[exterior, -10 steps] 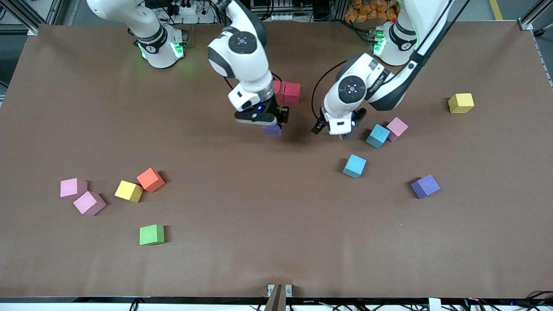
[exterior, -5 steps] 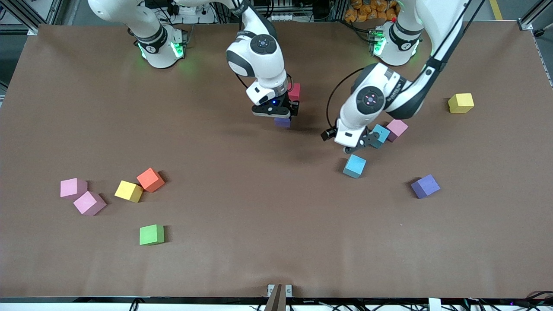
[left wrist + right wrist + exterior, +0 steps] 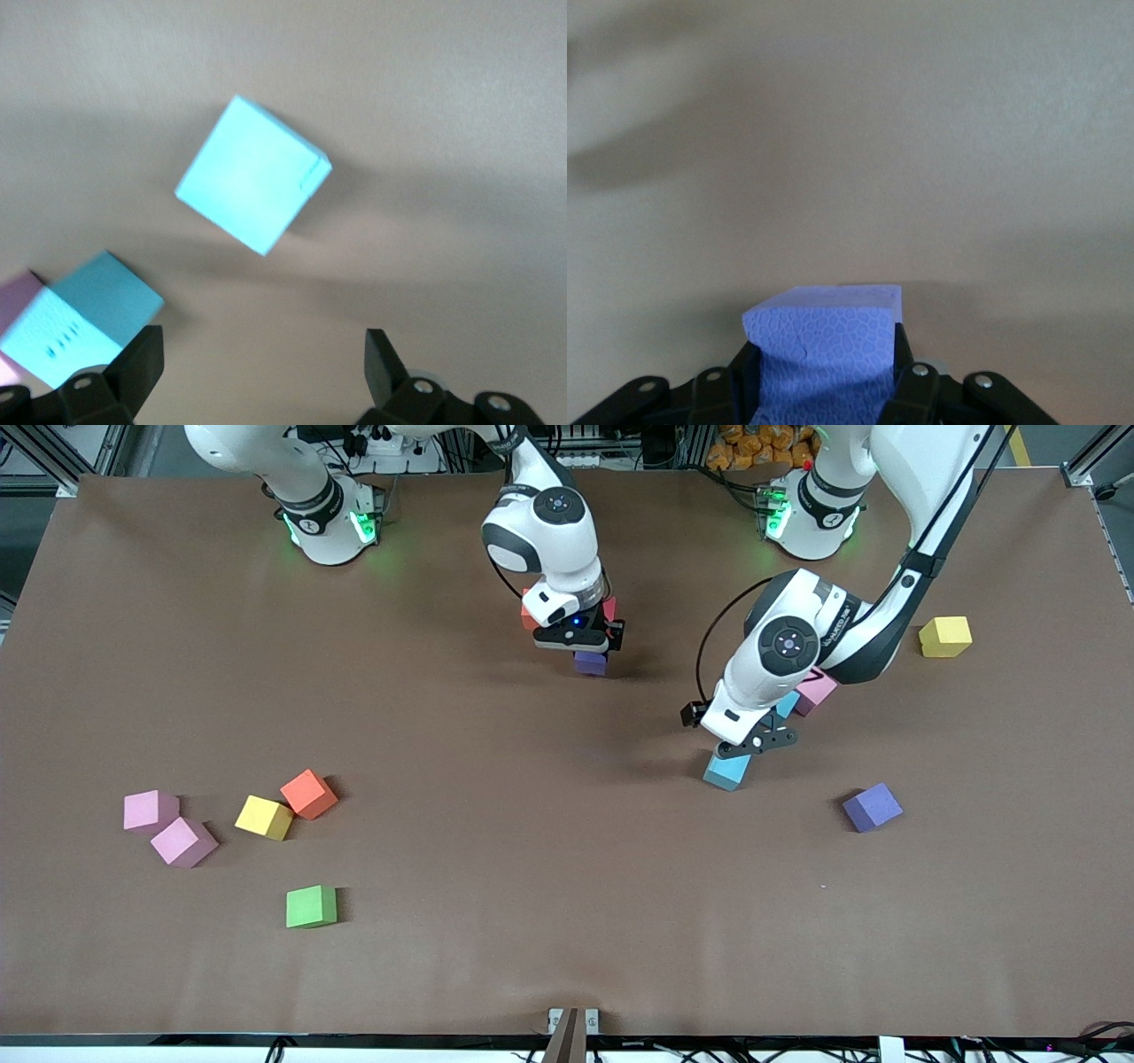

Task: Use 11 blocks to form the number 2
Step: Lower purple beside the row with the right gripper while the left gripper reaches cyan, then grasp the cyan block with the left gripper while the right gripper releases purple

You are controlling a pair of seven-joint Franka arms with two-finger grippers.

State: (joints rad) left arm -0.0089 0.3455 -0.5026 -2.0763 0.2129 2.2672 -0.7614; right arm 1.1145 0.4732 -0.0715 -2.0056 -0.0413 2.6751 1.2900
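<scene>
The right claw [image 3: 586,646] is being shown pinching a purple block [image 3: 590,662] between its fingers; over the last second it has been carried from open worktop [image 3: 532,921] toward 1 o'clock, to a spot just beside two crimson blocks [image 3: 610,607] and an orange-red block [image 3: 528,622], all now largely hidden under the wrist. In the right wrist view the purple block [image 3: 826,354] is being gripped with bare worktop ahead of it. The number 2 is not yet formed: three blocks are lying at the build site, and this one is judged to be on the point of being set down as the next.

The left claw [image 3: 751,746], fingers spread wide and empty, has meanwhile been swung toward 5 o'clock, closer to the light blue block [image 3: 788,703] and pink block [image 3: 817,688] that are touching each other, and is now being held over a second light blue block [image 3: 725,773]. In the left wrist view that block [image 3: 252,186] is lying rotated against the fingers, so a wrist turn is judged necessary before closing.

The remaining blocks are lying scattered: a yellow block [image 3: 945,636] at 2 o'clock, another purple block [image 3: 873,807] at 4 o'clock, and two pink blocks [image 3: 151,810], a yellow block [image 3: 264,817], an orange block [image 3: 308,794] and a green block [image 3: 311,906] around 8 o'clock.
</scene>
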